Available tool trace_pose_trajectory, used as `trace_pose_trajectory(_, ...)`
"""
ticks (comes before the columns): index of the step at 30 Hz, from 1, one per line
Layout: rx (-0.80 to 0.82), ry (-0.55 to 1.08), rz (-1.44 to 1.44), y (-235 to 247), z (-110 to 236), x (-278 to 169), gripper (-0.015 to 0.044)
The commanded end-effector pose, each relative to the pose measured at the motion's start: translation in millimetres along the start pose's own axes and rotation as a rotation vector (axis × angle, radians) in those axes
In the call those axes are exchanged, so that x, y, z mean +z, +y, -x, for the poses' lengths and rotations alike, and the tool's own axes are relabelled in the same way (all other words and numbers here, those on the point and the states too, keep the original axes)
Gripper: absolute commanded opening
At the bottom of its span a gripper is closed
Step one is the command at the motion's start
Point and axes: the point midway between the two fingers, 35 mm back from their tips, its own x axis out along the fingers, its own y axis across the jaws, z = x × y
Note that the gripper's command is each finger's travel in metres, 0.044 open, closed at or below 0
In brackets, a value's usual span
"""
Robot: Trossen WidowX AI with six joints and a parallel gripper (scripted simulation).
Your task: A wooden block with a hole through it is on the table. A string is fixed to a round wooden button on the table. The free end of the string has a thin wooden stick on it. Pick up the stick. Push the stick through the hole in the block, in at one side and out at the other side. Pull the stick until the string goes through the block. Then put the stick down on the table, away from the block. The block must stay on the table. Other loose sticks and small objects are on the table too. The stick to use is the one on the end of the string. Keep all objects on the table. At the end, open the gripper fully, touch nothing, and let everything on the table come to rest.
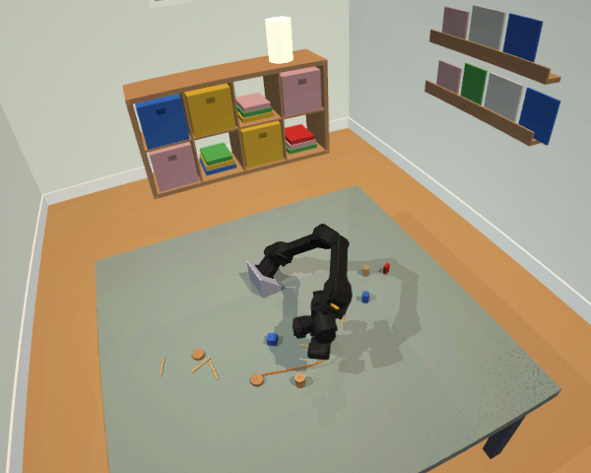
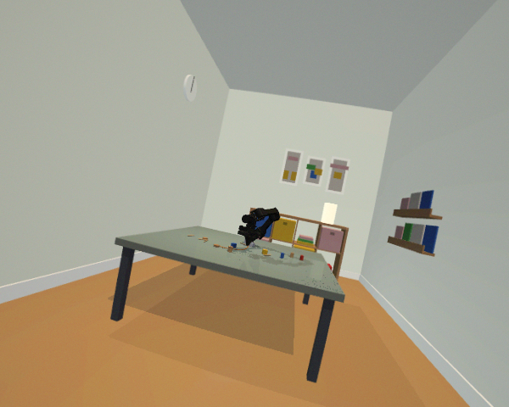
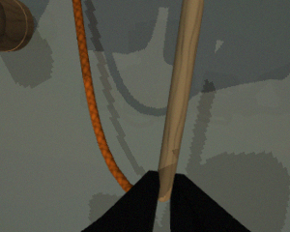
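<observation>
hand [image 3: 159, 219] nearly shut, pinching the stick [image 3: 179, 91] at its string end, so the free length points forward, ready for threading. string [image 3: 87, 84] trails from the grip back to the button [image 1: 256, 379] on the desk [image 1: 438, 407]. block [image 1: 299, 379] sits just right of the button, near the hand; its hole is not visible. blue cube [image 1: 271, 339] lies close left. loose sticks [image 1: 204, 365] and a second disc [image 1: 197, 354] are well apart, no obstruction.

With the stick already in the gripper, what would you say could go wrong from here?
The gripper pinches the stick only at its very end, so it might pivot or slip on meeting the block. The block is off to one side, not in line, and could get pushed. The slack string may snag.
</observation>
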Motion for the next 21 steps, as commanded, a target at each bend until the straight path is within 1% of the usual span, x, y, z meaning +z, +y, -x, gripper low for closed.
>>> trace_pose_trajectory(1, 0.000, 0.013, 0.003, -0.2, 0.5, -5.7, 0.0000)
trace_pose_trajectory(21, -0.001, 0.014, 0.002, -11.2, -12.2, 0.1, 0.0000)
